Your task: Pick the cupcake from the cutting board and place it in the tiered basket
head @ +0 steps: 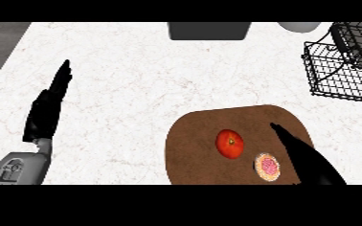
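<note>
A small cupcake [268, 166] with pink frosting sits near the front edge of the brown cutting board [198, 139]. A red tomato [230, 143] lies on the board just left of it. My right hand [300, 153] lies over the board's right part with fingers straight, just right of the cupcake and apart from it. My left hand [48, 106] rests open at the far left of the counter, fingers pointing up. The black wire tiered basket [332, 69] stands at the back right, partly cut off by the view's edge.
A dark grey box-shaped object [209, 30] sits at the counter's back edge in the middle. A pale round object [299, 26] shows at the back right beside the basket. White marbled counter lies between the board and the basket.
</note>
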### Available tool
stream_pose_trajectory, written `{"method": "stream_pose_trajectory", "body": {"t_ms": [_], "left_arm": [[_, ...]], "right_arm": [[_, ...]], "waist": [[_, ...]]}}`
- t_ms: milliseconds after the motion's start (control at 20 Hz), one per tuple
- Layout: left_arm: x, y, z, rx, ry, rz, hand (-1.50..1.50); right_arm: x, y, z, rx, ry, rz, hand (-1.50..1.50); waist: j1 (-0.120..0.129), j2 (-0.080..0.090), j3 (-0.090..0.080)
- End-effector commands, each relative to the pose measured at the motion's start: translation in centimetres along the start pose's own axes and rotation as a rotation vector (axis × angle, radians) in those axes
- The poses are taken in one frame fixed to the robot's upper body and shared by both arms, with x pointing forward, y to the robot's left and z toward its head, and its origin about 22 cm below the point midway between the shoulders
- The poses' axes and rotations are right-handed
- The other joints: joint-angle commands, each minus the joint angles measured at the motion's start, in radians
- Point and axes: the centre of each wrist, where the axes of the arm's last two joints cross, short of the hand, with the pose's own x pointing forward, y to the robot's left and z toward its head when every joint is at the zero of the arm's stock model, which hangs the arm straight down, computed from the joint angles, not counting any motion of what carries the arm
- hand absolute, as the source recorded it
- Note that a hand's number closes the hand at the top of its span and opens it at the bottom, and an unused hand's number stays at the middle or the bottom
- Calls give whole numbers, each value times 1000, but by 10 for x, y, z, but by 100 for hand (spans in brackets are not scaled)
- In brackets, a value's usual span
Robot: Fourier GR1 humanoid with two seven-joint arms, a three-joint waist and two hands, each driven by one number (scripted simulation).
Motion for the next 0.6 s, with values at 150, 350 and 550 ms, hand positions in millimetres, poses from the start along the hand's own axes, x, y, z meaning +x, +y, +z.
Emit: {"method": "stream_pose_trajectory", "body": {"t_ms": [150, 350, 550], "left_arm": [[-24, 9, 8, 4, 1, -9, 0], [-22, 8, 8, -9, 2, 6, 0], [-6, -11, 9, -6, -26, -4, 0]], "right_arm": [[20, 11, -13, 38, 96, -3, -150], [10, 27, -31, 96, 122, 7, -150], [8, 37, -32, 236, 53, 96, 150]], "waist": [[1, 0, 0], [1, 1, 0], [6, 0, 0]]}}
